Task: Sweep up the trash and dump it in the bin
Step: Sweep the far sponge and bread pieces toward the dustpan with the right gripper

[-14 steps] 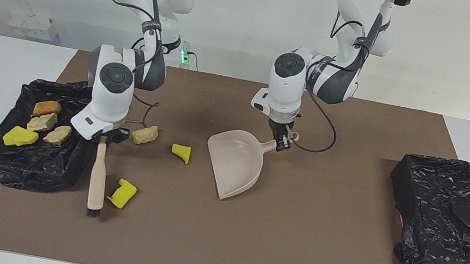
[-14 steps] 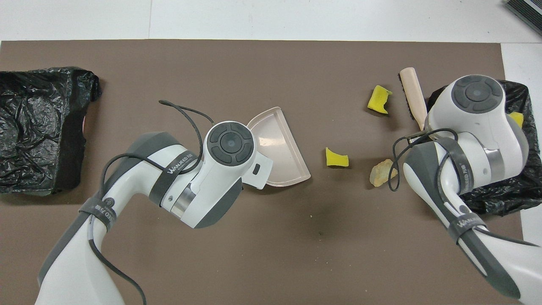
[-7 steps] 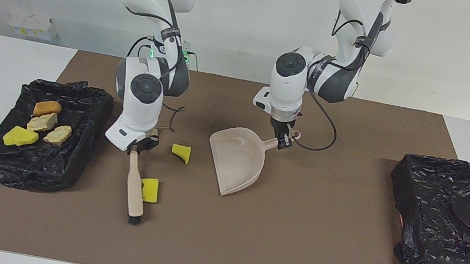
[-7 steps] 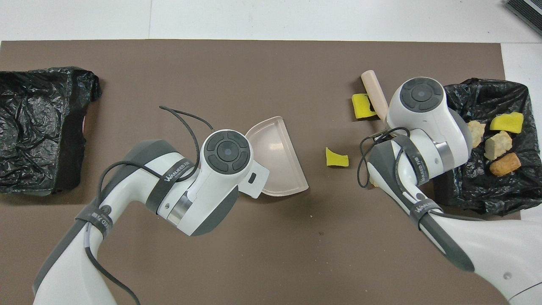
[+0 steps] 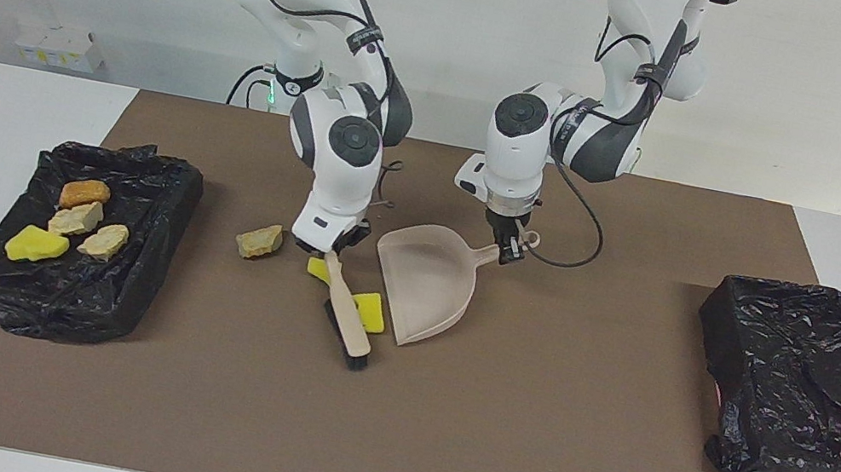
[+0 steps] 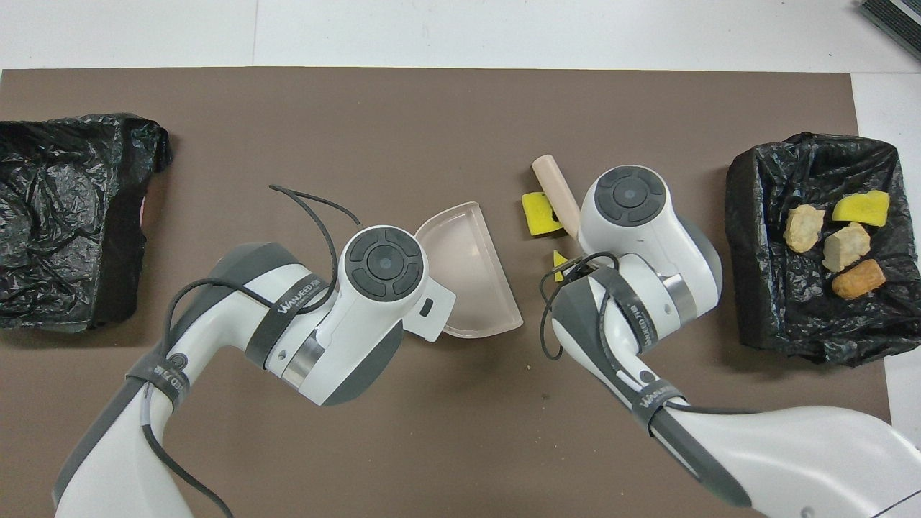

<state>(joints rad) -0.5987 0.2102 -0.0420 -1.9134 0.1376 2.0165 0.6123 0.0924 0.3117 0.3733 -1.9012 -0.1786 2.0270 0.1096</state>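
A: Beige brush (image 5: 347,317) clamped in the right gripper (image 5: 333,248), against two yellow scraps (image 5: 371,312) beside the dustpan (image 5: 424,289) mouth

B: Left gripper (image 5: 508,253) clamps the dustpan handle; a tan scrap (image 5: 259,240) lies apart, four (image 5: 75,220) on a black bag (image 5: 119,278)

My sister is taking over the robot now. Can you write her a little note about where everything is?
Right gripper: shut on the brush, by a yellow chunk at the dustpan mouth.
Left gripper: shut on the dustpan handle.
Second yellow chunk beside the brush; tan lump loose on the mat.
Four scraps sit on the black tray.
Nothing in the dustpan or dumped in the bin yet.
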